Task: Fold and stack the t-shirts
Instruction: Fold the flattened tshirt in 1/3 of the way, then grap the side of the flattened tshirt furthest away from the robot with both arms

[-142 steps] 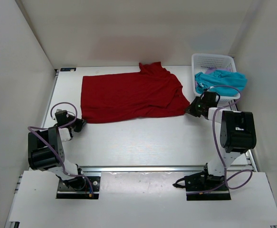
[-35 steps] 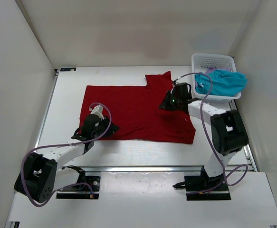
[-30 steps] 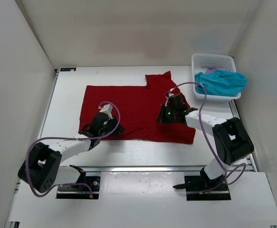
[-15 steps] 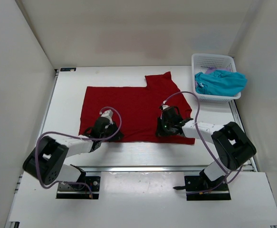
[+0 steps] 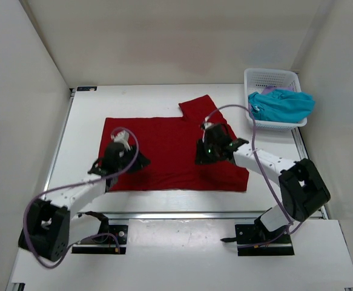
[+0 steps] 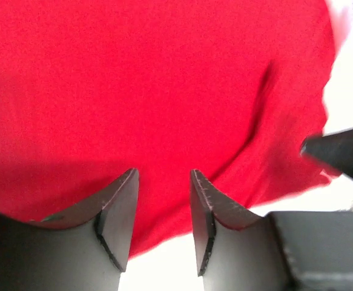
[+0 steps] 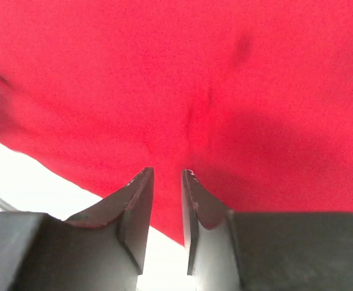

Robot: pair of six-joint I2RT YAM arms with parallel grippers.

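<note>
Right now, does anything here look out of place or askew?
The teal shirt spills over the rim of the white basket instead of lying inside. The red shirt lies flat, only lightly creased.

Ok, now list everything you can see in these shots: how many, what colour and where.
red t-shirt: one, deep red, spread out mid-table, a sleeve poking toward the far side.
teal t-shirt: one, teal blue, bunched in the basket, spilling over its right rim.
lilac cloth: a sliver, pale purple, behind the teal t-shirt; too little shows to tell what it is.
basket: one, white mesh plastic, far right corner of the table.
table: one, white, walled in by pale panels.
arms: two, black and white with purple cables, bases at the near edge.
left gripper: one, black, open, over the shirt's left part.
right gripper: one, black, open, over the shirt's right part.
</note>
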